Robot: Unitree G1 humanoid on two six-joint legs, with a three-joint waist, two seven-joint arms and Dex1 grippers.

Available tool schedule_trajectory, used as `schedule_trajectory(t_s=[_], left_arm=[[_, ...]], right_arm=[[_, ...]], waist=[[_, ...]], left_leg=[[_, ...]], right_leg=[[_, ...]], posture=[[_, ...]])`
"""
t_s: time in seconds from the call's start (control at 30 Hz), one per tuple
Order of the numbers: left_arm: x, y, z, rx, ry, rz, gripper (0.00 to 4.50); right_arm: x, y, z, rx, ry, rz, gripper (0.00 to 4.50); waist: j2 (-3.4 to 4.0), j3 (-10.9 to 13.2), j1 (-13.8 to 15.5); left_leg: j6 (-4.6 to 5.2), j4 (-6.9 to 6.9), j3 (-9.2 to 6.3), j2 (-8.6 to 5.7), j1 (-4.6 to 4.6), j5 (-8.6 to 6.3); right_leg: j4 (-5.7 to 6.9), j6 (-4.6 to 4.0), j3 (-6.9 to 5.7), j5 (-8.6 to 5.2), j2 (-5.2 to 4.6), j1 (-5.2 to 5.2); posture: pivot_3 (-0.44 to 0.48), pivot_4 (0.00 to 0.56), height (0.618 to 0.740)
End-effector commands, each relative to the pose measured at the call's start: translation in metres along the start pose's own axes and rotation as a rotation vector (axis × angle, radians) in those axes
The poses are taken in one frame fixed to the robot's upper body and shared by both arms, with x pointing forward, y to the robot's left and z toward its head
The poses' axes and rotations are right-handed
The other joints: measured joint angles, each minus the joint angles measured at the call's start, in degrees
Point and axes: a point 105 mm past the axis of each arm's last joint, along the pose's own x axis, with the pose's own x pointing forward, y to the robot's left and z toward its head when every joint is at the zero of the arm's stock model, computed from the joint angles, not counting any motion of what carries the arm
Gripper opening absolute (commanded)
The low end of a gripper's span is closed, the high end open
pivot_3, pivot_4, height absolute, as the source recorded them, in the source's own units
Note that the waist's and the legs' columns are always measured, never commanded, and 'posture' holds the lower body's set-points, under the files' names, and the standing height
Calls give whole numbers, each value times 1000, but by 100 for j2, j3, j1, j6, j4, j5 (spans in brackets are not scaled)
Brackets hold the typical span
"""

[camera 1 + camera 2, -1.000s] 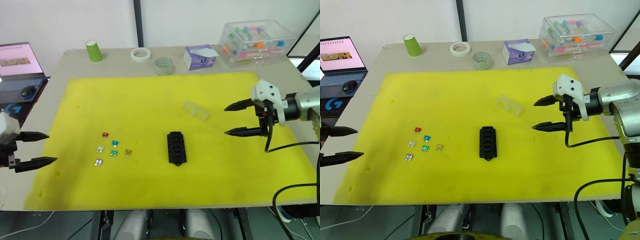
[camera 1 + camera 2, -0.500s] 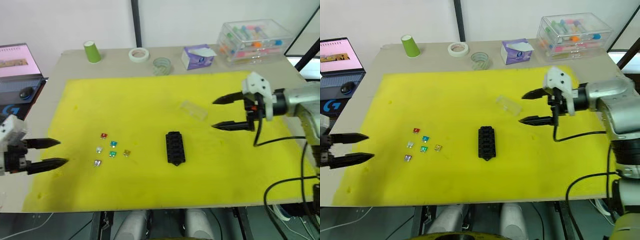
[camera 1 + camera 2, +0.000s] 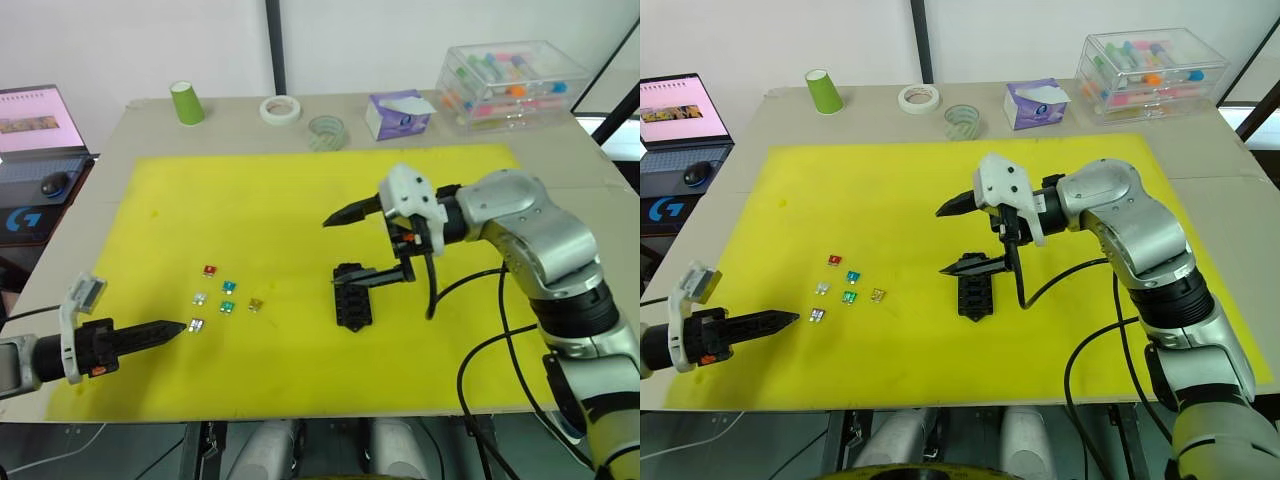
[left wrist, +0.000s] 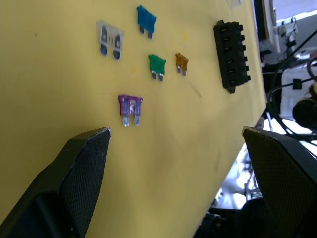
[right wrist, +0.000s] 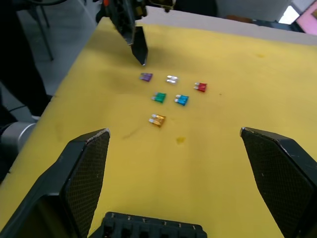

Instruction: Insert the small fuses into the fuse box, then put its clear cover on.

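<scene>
Starting at the desk's left edge: left gripper point(image 3: 180, 327) lies low over the yellow mat point(image 3: 300, 200), tips aimed toward the mat's middle, fingers apart per the left wrist view. The small fuses point(image 3: 226, 298) sit in a loose cluster on the mat's left half, all six lying flat and none slotted yet. Nearest to the tips is the purple-ish fuse point(image 4: 130, 106), just beside them and straight ahead between the open fingers; its blades point back toward the gripper. So left arm is far nearer the fuses, and a short push forward would prob. bracket that one.

Mid-mat: the fuse box point(image 3: 352, 295), long axis running from near edge to far edge of the desk, slots up, empty.

Right gripper point(image 3: 363, 245) hovers w/ jaws spread wide, one fingertip above the box, the other just past its far end, pointing toward the fuses. It holds nothing.

The clear cover can't be made out; it may be hidden behind the right arm.
</scene>
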Motion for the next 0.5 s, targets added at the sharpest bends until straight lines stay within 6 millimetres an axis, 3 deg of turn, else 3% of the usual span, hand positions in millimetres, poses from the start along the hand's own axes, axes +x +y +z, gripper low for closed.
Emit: schedule_trajectory(t_s=[0.03,0.27,0.47,0.5], left_arm=[[1,0,3,-33,-9,-12,4459],[18,-2,13,-21,3,-42,4459],[31,0,10,-8,56,-32,4459],[33,2,9,-7,58,-26,4291]], right_arm=[[3,7,12,-92,7,54,4477],[10,15,1,-99,54,116,4477],[10,14,1,-103,55,106,4477],[10,14,1,-103,55,104,4500]], waist=[[0,0,1],[-1,-1,1],[-1,-1,-7],[0,-1,-4]], left_leg=[[0,0,0,0,0,0],[0,1,0,0,0,0],[0,0,1,0,0,0],[0,0,1,0,0,0]], right_leg=[[0,0,0,0,0,0],[0,0,0,0,0,1],[0,0,2,0,0,-2],[0,0,2,0,0,-2]], posture=[[0,150,740],[0,150,740],[0,150,740],[0,150,740]])
